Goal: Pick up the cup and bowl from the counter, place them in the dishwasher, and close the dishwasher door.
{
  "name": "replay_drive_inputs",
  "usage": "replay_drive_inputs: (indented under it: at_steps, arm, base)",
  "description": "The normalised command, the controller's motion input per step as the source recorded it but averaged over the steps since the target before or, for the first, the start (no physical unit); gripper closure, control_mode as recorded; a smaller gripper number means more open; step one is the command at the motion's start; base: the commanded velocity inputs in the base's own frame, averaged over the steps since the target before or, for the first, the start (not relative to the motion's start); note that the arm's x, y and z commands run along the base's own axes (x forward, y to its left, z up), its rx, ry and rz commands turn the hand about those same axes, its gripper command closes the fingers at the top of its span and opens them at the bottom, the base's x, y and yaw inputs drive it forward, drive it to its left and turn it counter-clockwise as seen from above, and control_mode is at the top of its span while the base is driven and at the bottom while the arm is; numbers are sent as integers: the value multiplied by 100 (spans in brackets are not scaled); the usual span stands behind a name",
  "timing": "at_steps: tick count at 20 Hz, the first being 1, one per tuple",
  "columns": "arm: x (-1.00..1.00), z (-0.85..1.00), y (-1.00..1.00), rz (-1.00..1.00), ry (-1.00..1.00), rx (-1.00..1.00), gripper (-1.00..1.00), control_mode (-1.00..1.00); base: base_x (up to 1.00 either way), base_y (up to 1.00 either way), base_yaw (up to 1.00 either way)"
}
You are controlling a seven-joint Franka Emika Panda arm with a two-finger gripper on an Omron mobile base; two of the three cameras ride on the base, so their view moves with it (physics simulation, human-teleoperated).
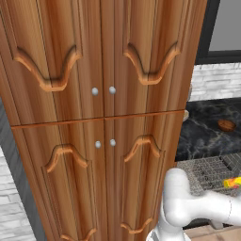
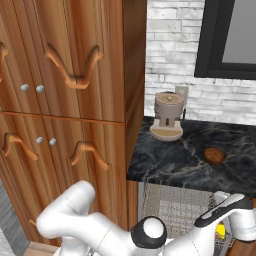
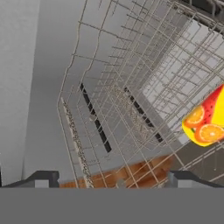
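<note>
Yellow cup (image 3: 209, 122), grey wire-mesh rack (image 3: 131, 87)

No readable text, label or number anywhere.

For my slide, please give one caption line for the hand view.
Open claw over the dishwasher's wire rack, with the yellow cup lying free in it.

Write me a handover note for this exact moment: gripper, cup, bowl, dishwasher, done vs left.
Gripper: open, holding nothing, over the pulled-out dishwasher rack.
Cup: lying in the rack, apart from the fingertips.
Bowl: on the black counter, right of the beige appliance.
Done: cup is in the dishwasher.
Left: fetch the bowl, put it in the rack, shut the door.
</note>
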Motion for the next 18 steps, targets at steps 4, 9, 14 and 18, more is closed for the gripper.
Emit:
replay_drive_inputs:
  at_steps: [4,9,14,18]
  arm:
    - [-13,16,-36,0,0,0,-100,-100]
    - [0,44,-25,0,-4,0,-100,-100]
    - [0,49,-12,0,-4,0,-100,-100]
    - [0,52,-3,0,-5,0,-100,-100]
  base:
    - [0,0,0]
    - [0,0,0]
    - [0,0,0]
    - [0,0,0]
